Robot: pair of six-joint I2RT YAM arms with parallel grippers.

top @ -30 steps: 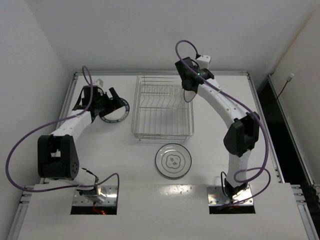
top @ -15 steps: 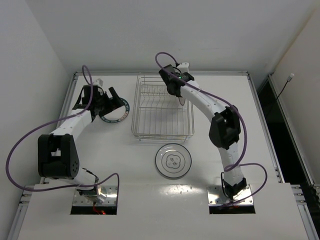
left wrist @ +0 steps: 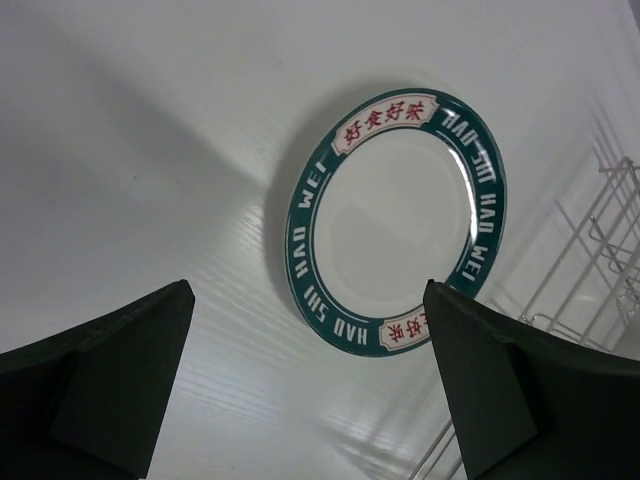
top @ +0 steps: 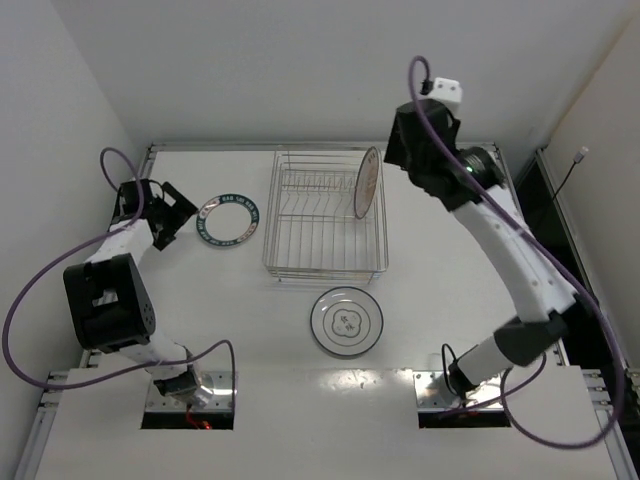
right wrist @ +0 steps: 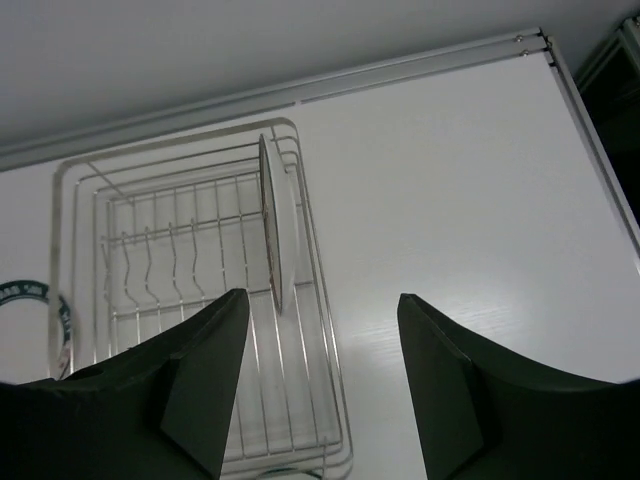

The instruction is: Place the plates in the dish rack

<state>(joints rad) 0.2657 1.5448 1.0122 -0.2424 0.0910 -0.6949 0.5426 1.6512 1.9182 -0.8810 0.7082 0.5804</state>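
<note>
The dish rack (top: 318, 271) stands at the back centre of the table. An orange-centred plate (top: 367, 183) stands on edge in its right end, seen edge-on in the right wrist view (right wrist: 276, 222). My right gripper (top: 400, 160) hangs open above and to the right of that plate, holding nothing (right wrist: 322, 298). A blue-rimmed plate (top: 228, 219) lies flat left of the rack. My left gripper (top: 172, 218) is open just left of it, the plate ahead of its fingers (left wrist: 395, 220). A grey-ringed plate (top: 346, 321) lies flat in front of the rack.
A raised rail (top: 320, 147) borders the table's back edge, with white walls behind and to the left. Rack wires (left wrist: 600, 240) show at the right of the left wrist view. The right arm's purple cable (top: 415, 75) loops high above the rack.
The right gripper let go of the orange plate, which now stands in the rack, and pulled up and to the right. The left gripper backed away leftward from the blue-rimmed plate and opened wider.
</note>
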